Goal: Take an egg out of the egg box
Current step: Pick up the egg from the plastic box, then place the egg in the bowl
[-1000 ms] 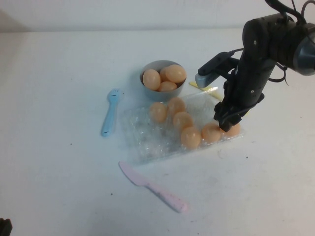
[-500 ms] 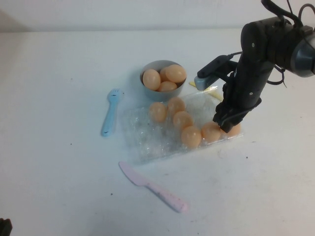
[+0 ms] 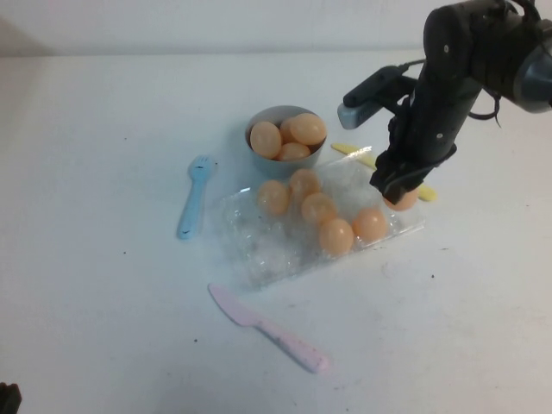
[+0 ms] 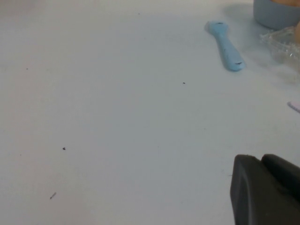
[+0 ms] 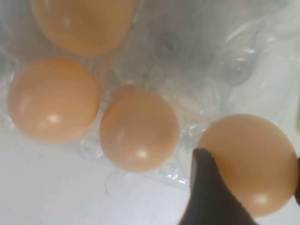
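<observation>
My right gripper (image 3: 398, 195) is shut on a peach-orange egg (image 3: 404, 202) and holds it just above the right end of the clear plastic egg box (image 3: 259, 240). In the right wrist view the held egg (image 5: 248, 154) sits between the dark fingers (image 5: 206, 187), above the box's edge (image 5: 201, 42). Several more eggs (image 3: 335, 235) lie in the box's wells. My left gripper (image 4: 267, 190) is parked low at the near left, far from the box, with its fingers together and nothing in them.
A grey-blue bowl (image 3: 257, 160) with four eggs stands behind the box. A blue fork (image 3: 193, 197) lies to the box's left, a pink knife (image 3: 267, 329) in front, and a yellow utensil (image 3: 355, 152) behind the right arm.
My right gripper has risen and moved back a little with the egg, lifting it out of its well at the box's right end. The box has shifted slightly.
</observation>
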`<control>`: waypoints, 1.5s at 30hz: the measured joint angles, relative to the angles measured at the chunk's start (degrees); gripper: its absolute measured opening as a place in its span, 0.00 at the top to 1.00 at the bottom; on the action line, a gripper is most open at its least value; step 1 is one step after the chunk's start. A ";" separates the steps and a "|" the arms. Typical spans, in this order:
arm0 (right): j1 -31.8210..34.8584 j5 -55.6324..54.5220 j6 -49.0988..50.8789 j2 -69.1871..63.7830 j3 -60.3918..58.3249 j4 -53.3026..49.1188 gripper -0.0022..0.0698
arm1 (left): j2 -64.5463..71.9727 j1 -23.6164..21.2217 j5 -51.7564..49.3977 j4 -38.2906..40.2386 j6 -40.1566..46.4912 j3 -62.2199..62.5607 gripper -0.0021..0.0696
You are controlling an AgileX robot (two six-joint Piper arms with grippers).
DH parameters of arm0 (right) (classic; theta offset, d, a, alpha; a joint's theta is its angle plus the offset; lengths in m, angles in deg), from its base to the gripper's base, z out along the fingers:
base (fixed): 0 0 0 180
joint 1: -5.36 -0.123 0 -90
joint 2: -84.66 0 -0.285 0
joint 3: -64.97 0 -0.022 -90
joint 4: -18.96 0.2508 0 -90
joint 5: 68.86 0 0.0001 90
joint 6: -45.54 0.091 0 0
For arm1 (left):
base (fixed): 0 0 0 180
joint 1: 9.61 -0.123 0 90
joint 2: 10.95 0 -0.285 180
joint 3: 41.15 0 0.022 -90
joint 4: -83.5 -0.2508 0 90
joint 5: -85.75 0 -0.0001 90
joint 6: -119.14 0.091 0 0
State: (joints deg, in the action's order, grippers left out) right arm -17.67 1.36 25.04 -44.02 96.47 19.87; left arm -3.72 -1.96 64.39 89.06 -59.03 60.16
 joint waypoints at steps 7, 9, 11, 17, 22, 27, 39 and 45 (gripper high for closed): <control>0.00 0.22 1.19 0.52 5.32 0.00 0.52 | 0.00 0.00 0.00 0.00 0.00 0.00 0.98; 0.00 0.49 1.19 1.05 6.44 0.00 0.52 | 0.00 0.00 0.00 0.00 0.00 0.00 0.98; 0.00 0.71 1.19 1.42 8.37 0.97 0.52 | 0.00 0.00 0.00 0.00 0.00 0.00 0.98; -0.03 -3.40 1.19 1.73 14.88 7.46 0.52 | 0.00 0.00 0.00 0.00 0.00 0.00 0.98; -0.03 -15.07 0.70 0.46 16.68 13.31 0.52 | 0.00 0.00 0.00 0.00 0.00 0.00 0.98; -0.13 -20.24 -3.41 -4.16 19.58 19.62 0.52 | 0.00 0.00 0.00 0.00 0.00 0.00 0.98; -2.43 -25.95 -8.72 -18.66 32.65 21.64 0.52 | 0.00 0.00 0.00 0.00 0.00 0.00 0.98; -2.43 -25.46 -12.23 -20.08 33.74 20.90 0.52 | 0.00 0.00 0.00 0.00 0.00 0.00 0.98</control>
State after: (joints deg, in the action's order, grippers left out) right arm -20.11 -24.10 12.82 -64.10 130.21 40.77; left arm -3.72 -1.96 64.39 89.06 -59.03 60.16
